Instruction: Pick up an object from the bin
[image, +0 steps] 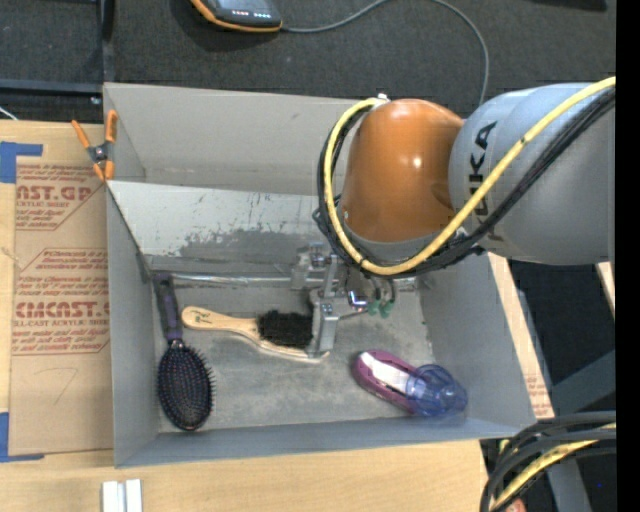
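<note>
a: camera view, from above. where is the pincer (321, 322)?

b: low in the grey bin (230, 140), about the middle of its floor. the arm (545, 170) comes in from the right, and its orange cover (400, 170) hides much of the wrist. a yellow cable (333, 190) loops round the cover

a: what is under it?

b: a wooden brush (248, 329) lying flat, its pale handle pointing left and its black bristle head to the right. the pincer's metal tip comes down at the right end of that head, touching it or just beside it, i cannot tell which

a: open or closed? is it holding anything?

b: i cannot tell how far open it is; the metal parts run together under the cover. nothing shows as gripped, and the brush lies on the bin floor

a: anything else in there?

b: a dark purple hairbrush (183, 378) near the left wall, its oval head toward the front corner and its handle pointing back. its handle end lies near the wooden brush's handle. a purple and white tube (405, 384) with a clear bluish end lies toward the front right, apart from the wooden brush
</note>
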